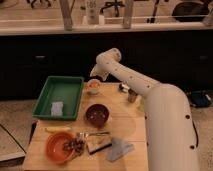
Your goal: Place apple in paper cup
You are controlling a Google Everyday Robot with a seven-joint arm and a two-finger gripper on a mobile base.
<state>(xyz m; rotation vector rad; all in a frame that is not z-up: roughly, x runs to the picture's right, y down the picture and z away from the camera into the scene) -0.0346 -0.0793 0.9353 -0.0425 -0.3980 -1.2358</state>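
The paper cup [93,87] is a small whitish cup with an orange tint at its top, standing at the back of the wooden table [125,125], just right of the green tray. My gripper [95,76] hangs at the end of the white arm [130,80], directly above the cup and very close to its rim. No separate apple shows; I cannot tell if the orange at the cup's top is the apple.
A green tray [60,95] holding a pale sponge sits at the left. A dark red bowl [97,114] stands mid-table. An orange bowl [59,146], a banana [57,129], a grey cloth [120,148] and a grey metal can [132,96] lie around it.
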